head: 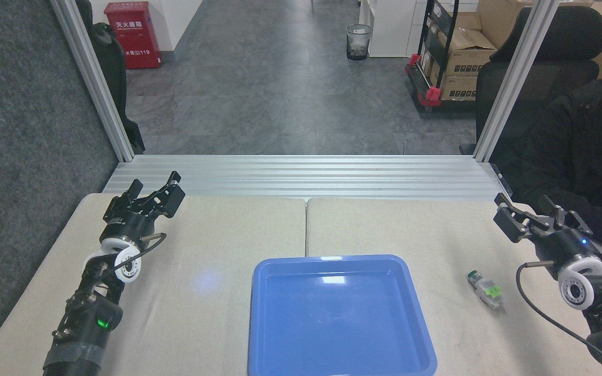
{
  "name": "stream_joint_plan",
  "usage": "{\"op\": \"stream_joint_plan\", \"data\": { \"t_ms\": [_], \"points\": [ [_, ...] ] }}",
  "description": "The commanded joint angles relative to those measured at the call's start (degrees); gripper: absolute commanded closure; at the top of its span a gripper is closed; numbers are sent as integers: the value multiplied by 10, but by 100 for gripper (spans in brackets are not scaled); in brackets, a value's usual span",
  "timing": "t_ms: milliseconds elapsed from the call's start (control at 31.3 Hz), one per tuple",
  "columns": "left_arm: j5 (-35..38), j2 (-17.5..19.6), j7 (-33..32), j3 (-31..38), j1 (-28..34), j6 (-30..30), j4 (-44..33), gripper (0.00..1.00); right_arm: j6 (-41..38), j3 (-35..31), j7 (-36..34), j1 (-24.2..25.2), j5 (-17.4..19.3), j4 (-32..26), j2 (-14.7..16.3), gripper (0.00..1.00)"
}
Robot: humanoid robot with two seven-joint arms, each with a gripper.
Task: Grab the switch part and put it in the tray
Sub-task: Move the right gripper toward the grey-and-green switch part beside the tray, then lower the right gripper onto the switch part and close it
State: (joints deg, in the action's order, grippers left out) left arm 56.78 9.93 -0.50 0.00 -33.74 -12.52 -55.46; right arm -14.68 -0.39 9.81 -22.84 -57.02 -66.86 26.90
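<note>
The task is judged to be at its very beginning: nothing has been picked up and nothing has been placed.

The part (485, 289) is seen lying on its side on the table (217, 313), below and a little to the left of the right gripper (533, 219), between that gripper and the tray (418, 334). It is near the tray's right rim but apart from it, and it is not touched by any finger. Its dark round end is turned away from the robot, and its green clip is on the nearer side.

The right gripper is held above the table with its two fingers spread apart, and nothing is held between them. The left gripper (154, 194) is found well apart from the part, on the far side of the tray from it; its fingers are also parted and nothing is gripped there.

The tray is seen without anything inside; only light reflections are visible on its blue floor.

All steps are left to be done: the right gripper must be brought down over the part, the fingers closed on it, the part lifted, carried left over the rim, and released inside. A person (583, 156) in dark clothes is seated beyond the right gripper, outside the frame.
</note>
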Motion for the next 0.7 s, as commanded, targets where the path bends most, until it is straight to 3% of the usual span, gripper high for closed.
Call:
{"op": "stream_joint_plan", "data": {
  "t_ms": [0, 192, 384, 671],
  "points": [
    [0, 0, 1, -13, 0, -1, 0, 0, -3, -11, 0, 1, 0, 0, 12, 2],
    [0, 0, 1, -13, 0, 0, 0, 0, -12, -6, 0, 15, 0, 0, 16, 2],
    [0, 0, 0, -13, 0, -1, 0, 0, -19, 42, 1, 46, -14, 1, 60, 2],
    [0, 0, 0, -13, 0, -1, 0, 0, -30, 68, 3, 97, -14, 6, 61, 4]
  ]
}}
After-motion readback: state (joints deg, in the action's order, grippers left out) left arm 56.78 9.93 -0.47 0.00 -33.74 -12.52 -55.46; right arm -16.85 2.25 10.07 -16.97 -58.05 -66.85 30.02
